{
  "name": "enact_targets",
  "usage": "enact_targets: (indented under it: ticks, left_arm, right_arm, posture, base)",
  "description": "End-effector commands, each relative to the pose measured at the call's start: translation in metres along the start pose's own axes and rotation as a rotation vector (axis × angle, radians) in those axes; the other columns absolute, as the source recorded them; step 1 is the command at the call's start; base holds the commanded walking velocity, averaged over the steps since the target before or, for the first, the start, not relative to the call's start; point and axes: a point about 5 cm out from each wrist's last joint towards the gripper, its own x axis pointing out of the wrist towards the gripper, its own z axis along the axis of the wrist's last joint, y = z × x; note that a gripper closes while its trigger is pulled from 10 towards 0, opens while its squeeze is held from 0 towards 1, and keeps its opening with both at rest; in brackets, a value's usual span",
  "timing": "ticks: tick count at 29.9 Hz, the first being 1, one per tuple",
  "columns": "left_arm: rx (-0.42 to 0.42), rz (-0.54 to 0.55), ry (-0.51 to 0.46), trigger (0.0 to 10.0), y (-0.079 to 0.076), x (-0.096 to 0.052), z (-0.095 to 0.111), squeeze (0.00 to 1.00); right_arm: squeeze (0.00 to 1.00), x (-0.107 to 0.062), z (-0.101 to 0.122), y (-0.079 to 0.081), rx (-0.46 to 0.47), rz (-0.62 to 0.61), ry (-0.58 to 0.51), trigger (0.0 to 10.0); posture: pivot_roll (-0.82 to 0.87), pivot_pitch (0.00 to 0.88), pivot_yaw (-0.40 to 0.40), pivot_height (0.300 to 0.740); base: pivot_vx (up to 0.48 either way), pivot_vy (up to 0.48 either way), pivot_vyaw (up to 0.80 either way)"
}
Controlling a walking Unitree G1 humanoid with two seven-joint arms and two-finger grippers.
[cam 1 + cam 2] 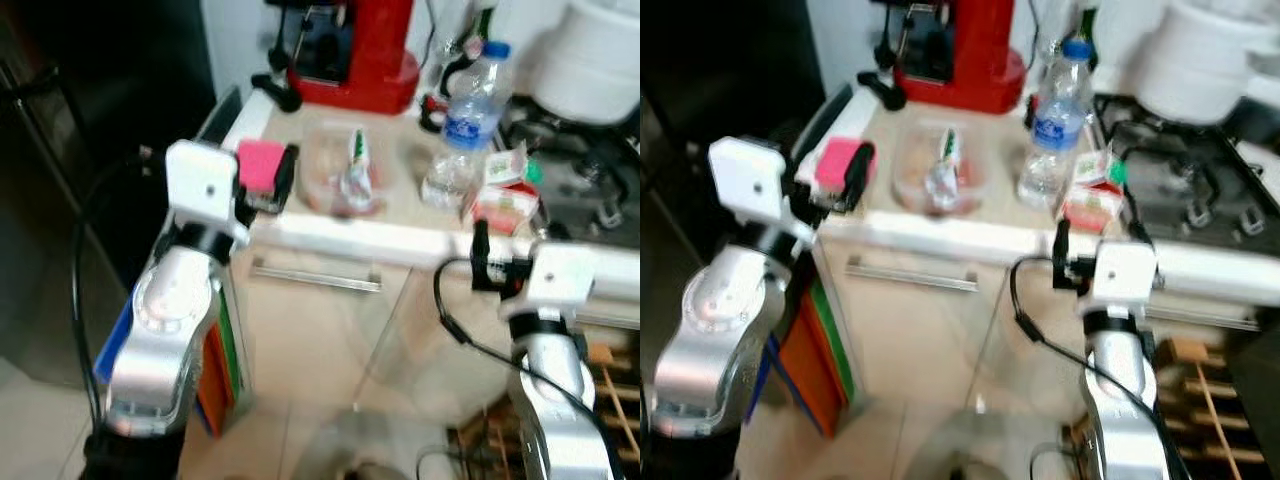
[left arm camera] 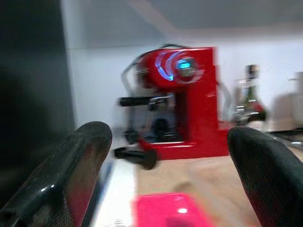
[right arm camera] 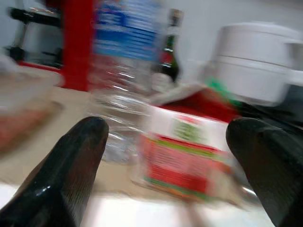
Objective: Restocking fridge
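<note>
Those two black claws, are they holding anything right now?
Nothing is held. The left gripper is open around the pink box at the counter's edge, not touching it; the right gripper is open before the red-and-white carton.

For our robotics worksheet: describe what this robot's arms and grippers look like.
Both arms are rounded silver segments with black joints, ending in white boxy wrist housings. A black cable loops loose beside each arm. The left gripper and right gripper have long, glossy black fingers with rounded tips.

clear crinkled plastic water bottle [image 1: 470, 120], glossy red coffee machine [image 2: 182, 101], smooth beige counter [image 1: 400, 190]
</note>
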Motion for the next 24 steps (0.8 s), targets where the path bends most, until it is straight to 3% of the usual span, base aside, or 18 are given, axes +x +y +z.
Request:
enact_targets:
  ticks: [1, 13, 15, 18, 24]
  left_arm:
    - [-0.029, 0.048, 0.074, 10.0, 0.007, 0.000, -0.010, 0.00]
    - [-0.222, 0.048, 0.199, 10.0, -0.002, 0.019, -0.010, 0.00]
    - [-0.196, 0.031, 0.229, 10.0, -0.004, 0.019, -0.010, 0.00]
    - [-0.056, 0.013, 0.276, 10.0, -0.006, 0.017, -0.015, 0.00]
    - [-0.075, -0.033, 0.360, 10.0, -0.019, 0.015, -0.025, 0.00]
  right_arm:
    - [0.00, -0.002, 0.000, 0.002, -0.001, 0.003, 0.002, 10.0]
    - [0.00, -0.004, -0.003, -0.002, -0.020, 0.001, 0.018, 10.0]
    - [0.00, -0.004, -0.003, -0.002, -0.022, 0.004, 0.018, 10.0]
    - [0.00, -0.003, -0.004, -0.001, -0.023, 0.007, 0.019, 10.0]
    - [0.00, -0.001, -0.007, 0.001, -0.030, 0.023, 0.025, 10.0]
  posture:
    - [-0.03, 0.000, -0.047, 0.703]
    - [-0.04, 0.000, -0.054, 0.703]
    - [-0.04, 0.005, -0.053, 0.703]
    - [-0.04, 0.009, -0.053, 0.703]
    - [-0.04, 0.021, -0.059, 0.703]
  base:
    - [0.000, 0.000, 0.00]
    - [0.000, 0.000, 0.00]
    - [0.000, 0.000, 0.00]
    - [0.000, 0.000, 0.00]
    - [0.000, 0.000, 0.00]
